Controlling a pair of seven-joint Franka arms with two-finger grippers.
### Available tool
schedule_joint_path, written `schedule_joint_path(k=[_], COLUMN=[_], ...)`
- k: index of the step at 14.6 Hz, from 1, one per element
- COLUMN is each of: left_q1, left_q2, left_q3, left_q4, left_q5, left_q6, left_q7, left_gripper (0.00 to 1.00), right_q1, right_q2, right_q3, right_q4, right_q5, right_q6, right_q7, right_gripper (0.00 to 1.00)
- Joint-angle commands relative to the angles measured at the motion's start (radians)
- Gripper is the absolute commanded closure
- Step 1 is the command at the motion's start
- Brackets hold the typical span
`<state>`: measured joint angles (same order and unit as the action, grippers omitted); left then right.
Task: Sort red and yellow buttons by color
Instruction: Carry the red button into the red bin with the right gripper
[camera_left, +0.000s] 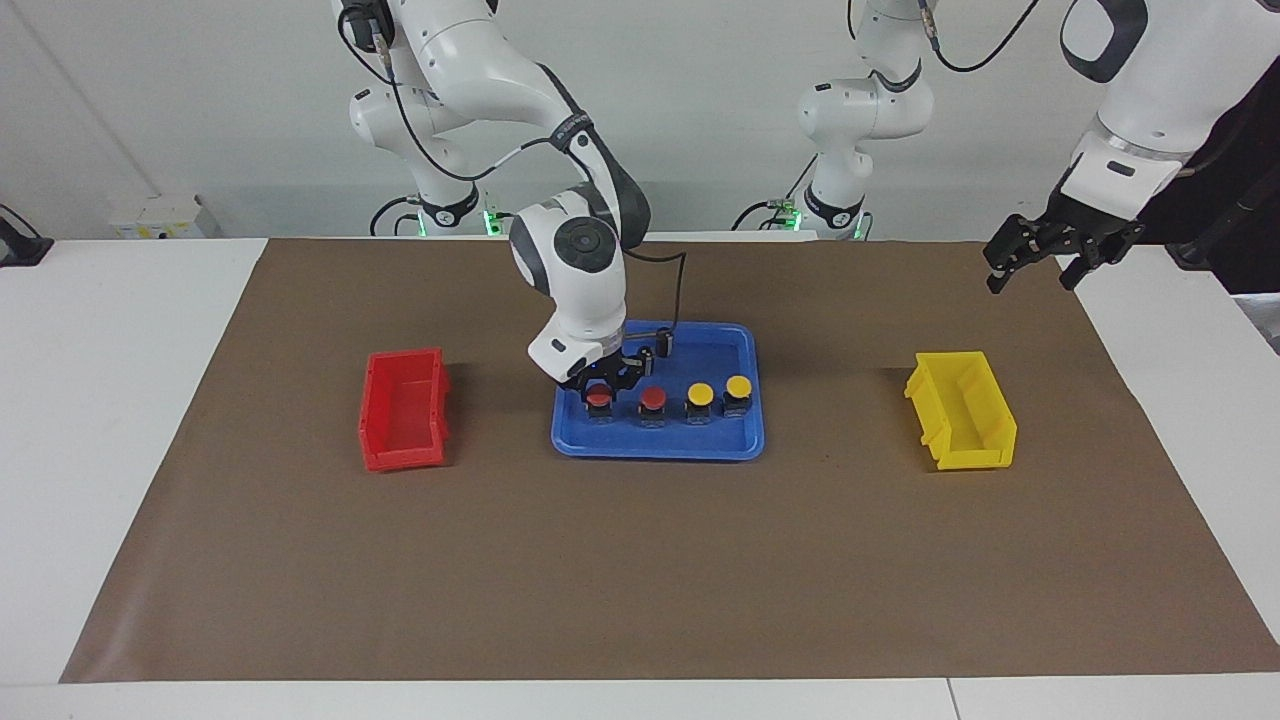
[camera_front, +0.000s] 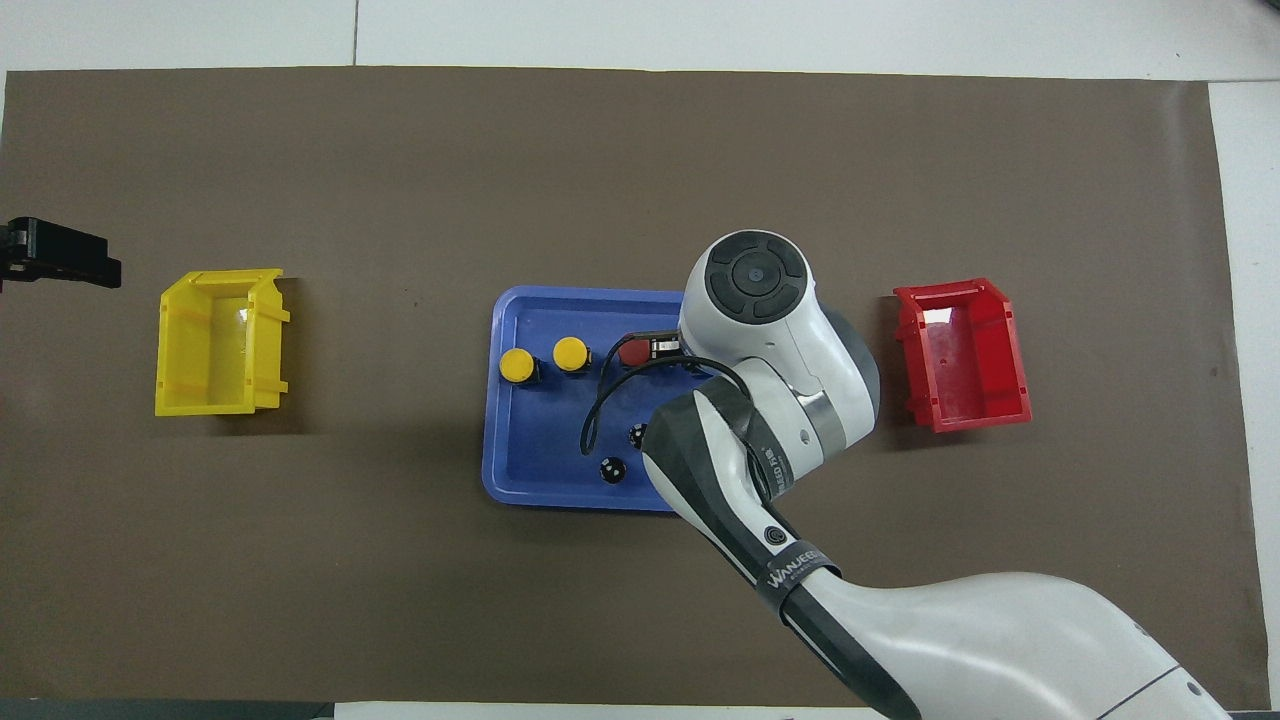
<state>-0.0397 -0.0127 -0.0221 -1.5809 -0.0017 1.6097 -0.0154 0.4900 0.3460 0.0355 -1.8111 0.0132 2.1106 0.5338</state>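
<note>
Two red buttons (camera_left: 598, 397) (camera_left: 652, 399) and two yellow buttons (camera_left: 699, 394) (camera_left: 738, 386) stand in a row in the blue tray (camera_left: 745, 443). My right gripper (camera_left: 601, 384) is low over the red button at the row's end nearest the red bin. In the overhead view my right arm hides that button. The other red button (camera_front: 633, 352), the yellow buttons (camera_front: 570, 353) (camera_front: 516, 365) and the tray (camera_front: 540, 485) show there. My left gripper (camera_left: 1036, 268) waits open and empty, raised past the yellow bin; it also shows in the overhead view (camera_front: 62, 262).
A red bin (camera_left: 405, 410) (camera_front: 965, 355) stands toward the right arm's end of the table and a yellow bin (camera_left: 962, 410) (camera_front: 222, 343) toward the left arm's end. Two small dark cylinders (camera_front: 637, 434) (camera_front: 612, 470) stand in the tray, nearer to the robots than the buttons.
</note>
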Motion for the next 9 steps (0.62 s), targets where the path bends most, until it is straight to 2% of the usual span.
schedule_joint_path(k=[1, 2, 3, 5, 7, 9], left_q1=[-0.008, -0.011, -0.019, -0.13, -0.215, -0.276], left_q2=[-0.024, -0.03, -0.033, -0.024, -0.006, 0.02], left_q3=[0.001, -0.004, -0.01, -0.015, -0.016, -0.018], left_q4=[-0.033, -0.048, -0.074, -0.154, -0.232, -0.287], left_q5=[-0.006, -0.006, -0.006, -0.008, -0.008, -0.014], left_q6=[0.01, 0.027, 0.067, 0.169, 0.298, 0.38], left_q7=[0.009, 0.02, 0.019, -0.055, -0.225, -0.288], left_gripper=[0.0, 0.0, 0.0, 0.02, 0.17, 0.21], right_q1=[-0.039, -0.091, -0.129, -0.253, -0.376, -0.483], right_q2=[-0.024, -0.039, -0.083, -0.186, -0.257, -0.266], right_q3=[0.004, 0.004, 0.004, 0.003, 0.003, 0.003], right_q4=[0.102, 0.152, 0.154, 0.093, 0.011, -0.017], right_q5=[0.007, 0.007, 0.008, 0.008, 0.008, 0.008], right_q6=[-0.142, -0.215, -0.253, -0.337, -0.346, -0.334], right_q7=[-0.031, -0.064, -0.102, -0.261, -0.426, -0.571], right_gripper=[0.74, 0.74, 0.74, 0.74, 0.74, 0.73])
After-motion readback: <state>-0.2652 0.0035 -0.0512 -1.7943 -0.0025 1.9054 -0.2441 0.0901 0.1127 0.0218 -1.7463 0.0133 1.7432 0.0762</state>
